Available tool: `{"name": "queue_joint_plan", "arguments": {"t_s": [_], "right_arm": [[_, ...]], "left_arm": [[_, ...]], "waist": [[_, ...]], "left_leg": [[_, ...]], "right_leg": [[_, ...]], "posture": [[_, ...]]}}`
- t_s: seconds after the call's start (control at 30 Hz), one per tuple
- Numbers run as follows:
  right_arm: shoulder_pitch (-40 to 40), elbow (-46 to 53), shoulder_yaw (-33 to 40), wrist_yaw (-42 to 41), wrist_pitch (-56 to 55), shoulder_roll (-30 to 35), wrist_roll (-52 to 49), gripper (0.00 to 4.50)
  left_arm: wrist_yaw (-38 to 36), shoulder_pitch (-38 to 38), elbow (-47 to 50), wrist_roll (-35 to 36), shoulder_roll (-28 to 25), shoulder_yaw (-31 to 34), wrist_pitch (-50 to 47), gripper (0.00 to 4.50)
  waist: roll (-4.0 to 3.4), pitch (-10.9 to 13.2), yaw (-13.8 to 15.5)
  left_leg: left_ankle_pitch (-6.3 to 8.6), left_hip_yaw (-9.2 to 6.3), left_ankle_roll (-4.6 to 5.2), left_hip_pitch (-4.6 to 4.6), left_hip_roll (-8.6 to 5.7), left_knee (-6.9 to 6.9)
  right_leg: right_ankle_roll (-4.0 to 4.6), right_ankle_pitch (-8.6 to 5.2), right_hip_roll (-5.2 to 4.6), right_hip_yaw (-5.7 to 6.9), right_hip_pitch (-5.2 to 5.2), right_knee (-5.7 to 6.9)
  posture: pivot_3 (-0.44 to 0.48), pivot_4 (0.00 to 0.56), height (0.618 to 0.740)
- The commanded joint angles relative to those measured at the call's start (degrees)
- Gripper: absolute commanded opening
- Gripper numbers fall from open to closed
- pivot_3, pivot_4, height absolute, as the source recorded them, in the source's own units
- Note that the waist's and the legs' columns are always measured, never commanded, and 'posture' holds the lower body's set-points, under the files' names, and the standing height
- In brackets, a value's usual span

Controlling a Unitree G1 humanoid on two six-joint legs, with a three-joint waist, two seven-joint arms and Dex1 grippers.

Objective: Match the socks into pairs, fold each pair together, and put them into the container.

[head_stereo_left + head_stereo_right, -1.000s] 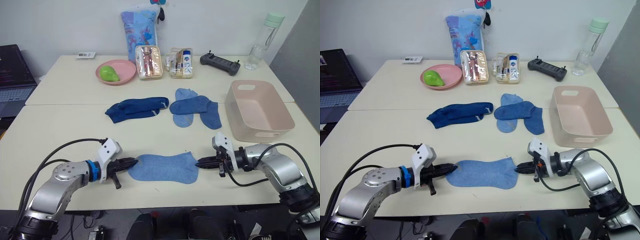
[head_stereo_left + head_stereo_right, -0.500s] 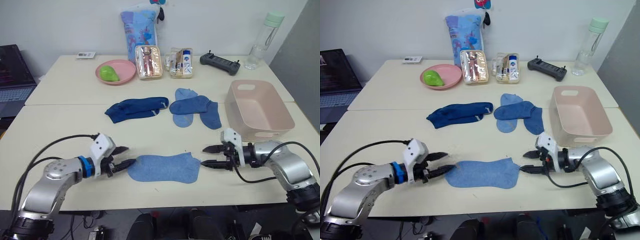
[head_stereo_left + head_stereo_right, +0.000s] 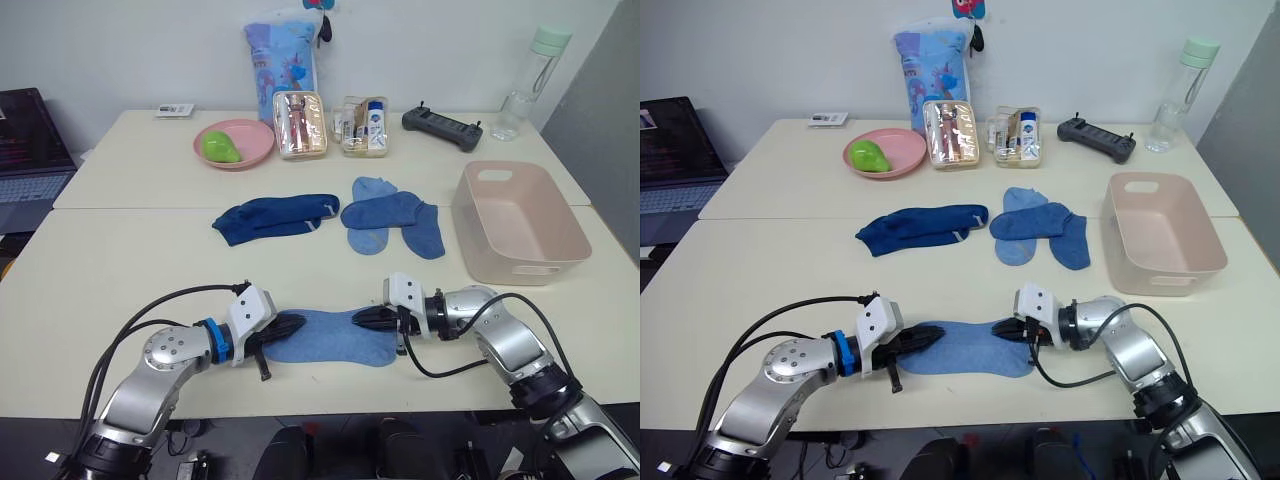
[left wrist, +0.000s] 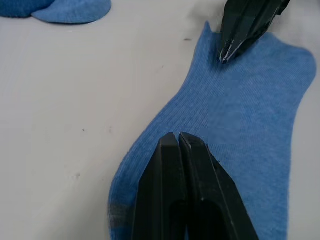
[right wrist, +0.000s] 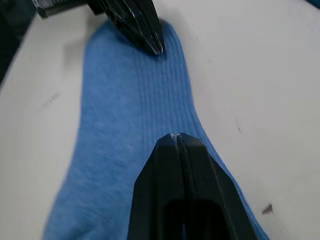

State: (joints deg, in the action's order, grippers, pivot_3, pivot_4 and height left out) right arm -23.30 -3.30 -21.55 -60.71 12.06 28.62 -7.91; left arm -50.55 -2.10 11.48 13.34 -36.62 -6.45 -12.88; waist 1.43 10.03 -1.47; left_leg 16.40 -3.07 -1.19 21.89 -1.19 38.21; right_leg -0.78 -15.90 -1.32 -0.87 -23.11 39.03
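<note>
A medium-blue sock [image 3: 335,340] lies flat near the table's front edge. My left gripper [image 3: 299,322] is shut, and its tips [image 4: 177,137] rest on the sock's left end. Facing it, my right gripper [image 3: 357,320] is also shut, with its fingertips [image 5: 176,137] on the sock's right part. The fabric looks smooth under both tips. Farther back lie dark navy socks [image 3: 272,217] and a heap of medium and light blue socks [image 3: 392,222]. The pale pink container [image 3: 476,232] stands at the right with nothing in it.
Along the back stand a pink plate [image 3: 250,150] with a green object, two clear pouches [image 3: 298,125], a printed bag [image 3: 280,55], a black controller [image 3: 441,125] and a bottle [image 3: 522,85]. A laptop [image 3: 30,150] sits at far left.
Both grippers stood shut at the sock's ends half a second ago. They have since moved inward over the sock, towards each other.
</note>
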Motion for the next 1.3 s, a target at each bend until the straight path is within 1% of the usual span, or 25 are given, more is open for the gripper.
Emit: {"name": "queue_joint_plan", "arguments": {"t_s": [0.03,0.23,0.33,0.4,0.5,0.57,0.6,0.67,0.7,0.73,0.77,0.8,0.83,0.93,1.03,1.17,1.2,1.3], "right_arm": [[1.10,-2.46,1.11,-0.13,-4.67,1.27,1.58,0.03],[3.72,-1.78,4.88,-2.39,-5.53,6.25,-0.43,0.03],[4.42,-0.78,6.79,-3.72,-4.82,7.70,-2.11,0.03],[4.59,0.96,8.14,-4.87,-3.22,8.34,-4.09,0.03],[4.35,4.67,10.97,-5.08,1.13,8.25,-8.28,0.03],[4.06,7.12,13.09,-4.44,4.30,8.54,-10.79,0.03],[3.57,7.36,14.83,-2.84,4.52,8.75,-10.77,0.19],[3.12,7.48,16.67,-0.85,4.57,8.97,-10.32,0.61],[3.20,7.70,17.12,-0.45,4.64,9.00,-10.18,0.95],[3.44,8.01,17.55,-0.25,5.24,9.37,-10.20,1.32],[3.59,7.86,18.37,0.86,5.52,9.56,-9.77,1.60],[3.73,7.46,18.75,1.95,5.48,9.57,-9.17,2.05],[3.81,7.17,18.94,2.73,5.42,9.55,-8.75,2.35],[4.16,6.47,18.53,4.07,4.93,8.86,-8.22,3.49],[3.88,6.53,17.89,4.67,5.03,8.27,-8.18,4.50],[3.54,6.74,17.77,5.16,5.22,7.85,-8.10,4.50],[3.46,6.86,17.89,5.59,5.16,7.64,-8.04,4.50],[3.42,7.08,18.34,6.73,5.34,7.00,-8.14,4.50]], "left_arm": [[0.10,0.77,-1.52,-1.55,-0.39,0.31,2.19,0.00],[-1.85,5.10,-2.71,-0.74,-3.19,3.38,4.41,0.00],[-2.48,6.04,-2.04,0.68,-3.56,4.76,4.40,0.00],[-2.70,6.06,-0.86,2.23,-3.17,5.74,3.78,0.00],[-2.50,5.71,0.76,3.95,-2.97,7.16,2.77,0.00],[-1.89,6.01,2.69,6.28,-2.81,9.43,1.46,0.00],[-0.97,6.40,4.65,9.10,-2.53,12.29,-0.25,0.00],[0.16,6.91,6.99,12.30,-2.24,15.52,-2.50,0.00],[0.48,7.20,7.77,13.04,-2.18,16.25,-3.22,0.00],[1.73,7.27,7.84,13.24,-1.91,17.63,-3.58,0.17],[3.90,7.08,6.30,13.35,-1.56,20.53,-3.73,0.37],[5.82,7.12,4.40,12.64,-1.19,22.76,-2.91,0.64],[7.05,7.16,3.08,12.07,-0.92,24.18,-2.30,0.91],[7.82,8.39,1.17,10.47,-0.26,24.79,-0.45,1.91],[7.72,9.27,0.43,9.88,-0.01,24.82,0.65,2.91],[7.87,9.59,0.53,10.22,0.24,25.15,0.53,4.27],[7.78,9.98,0.74,10.24,0.17,25.24,0.60,4.48],[7.51,11.26,1.72,10.23,0.10,25.30,0.81,4.48]], "waist": [[0.01,-0.03,-0.01],[-0.04,-0.16,0.01],[-0.05,-0.15,0.01],[-0.04,-0.14,0.00],[-0.05,-0.09,-0.01],[-0.04,-0.07,-0.05],[-0.03,-0.07,-0.04],[-0.01,-0.05,0.01],[-0.01,-0.05,0.01],[-0.01,-0.05,0.02],[-0.01,-0.05,0.02],[-0.01,-0.05,0.04],[-0.01,-0.05,0.05],[-0.01,-0.05,-0.08],[0.00,-0.05,0.00],[0.01,-0.04,0.01],[0.01,-0.04,0.01],[0.01,-0.04,0.01]], "left_leg": [[0.00,0.00,0.00,-0.02,0.00,-0.01],[0.00,0.00,0.00,-0.13,0.02,-0.01],[0.01,-0.03,0.02,-0.54,0.02,-0.10],[0.02,-0.01,0.03,-0.95,0.02,-0.21],[0.02,-0.01,0.03,-0.94,0.03,-0.21],[0.02,-0.01,0.03,-0.92,0.05,-0.21],[0.02,-0.02,0.03,-0.90,0.07,-0.22],[0.03,-0.03,0.03,-0.88,0.08,-0.21],[0.03,-0.03,0.02,-0.88,0.08,-0.21],[0.03,-0.02,0.02,-0.88,0.08,-0.21],[0.03,-0.02,0.02,-0.88,0.08,-0.21],[0.03,-0.02,0.02,-0.88,0.08,-0.21],[0.03,-0.02,0.02,-0.88,0.08,-0.21],[0.03,-0.01,0.02,-0.89,0.08,-0.23],[0.03,0.01,0.02,-0.88,0.07,-0.23],[0.03,0.00,0.02,-0.87,0.07,-0.23],[0.03,0.00,0.02,-0.87,0.07,-0.23],[0.03,0.01,0.02,-0.87,0.07,-0.23]], "right_leg": [[0.00,0.00,0.00,0.00,0.00,0.02],[0.00,0.00,0.00,0.00,0.14,0.00],[0.00,-0.02,0.00,0.02,0.61,-0.11],[0.02,-0.06,-0.01,0.01,1.01,-0.21],[0.03,-0.06,0.00,0.01,0.96,-0.17],[0.03,-0.06,0.00,0.01,0.93,-0.15],[0.02,-0.06,0.00,0.03,0.92,-0.15],[0.02,-0.06,0.00,0.03,0.90,-0.15],[0.02,-0.06,0.00,0.03,0.92,-0.16],[0.02,-0.06,0.00,0.02,0.92,-0.16],[0.02,-0.06,0.00,0.02,0.92,-0.17],[0.02,-0.06,0.00,0.02,0.92,-0.17],[0.02,-0.06,0.00,0.03,0.92,-0.17],[0.02,-0.06,0.01,0.02,0.90,-0.16],[0.03,-0.06,0.01,0.00,0.91,-0.18],[0.03,-0.06,0.01,0.00,0.91,-0.18],[0.03,-0.06,0.01,0.00,0.91,-0.18],[0.03,-0.06,0.01,-0.01,0.90,-0.19]], "posture": [[0.000,0.150,0.740],[0.000,0.150,0.740],[0.000,0.150,0.740],[0.000,0.150,0.740],[0.000,0.150,0.740],[0.000,0.150,0.740],[0.000,0.150,0.740],[0.000,0.150,0.740],[0.000,0.150,0.740],[0.000,0.150,0.740],[0.000,0.150,0.740],[0.000,0.150,0.740],[0.000,0.150,0.740],[0.000,0.150,0.740],[0.000,0.150,0.740],[0.000,0.150,0.740],[0.000,0.150,0.740],[0.000,0.150,0.740]]}}
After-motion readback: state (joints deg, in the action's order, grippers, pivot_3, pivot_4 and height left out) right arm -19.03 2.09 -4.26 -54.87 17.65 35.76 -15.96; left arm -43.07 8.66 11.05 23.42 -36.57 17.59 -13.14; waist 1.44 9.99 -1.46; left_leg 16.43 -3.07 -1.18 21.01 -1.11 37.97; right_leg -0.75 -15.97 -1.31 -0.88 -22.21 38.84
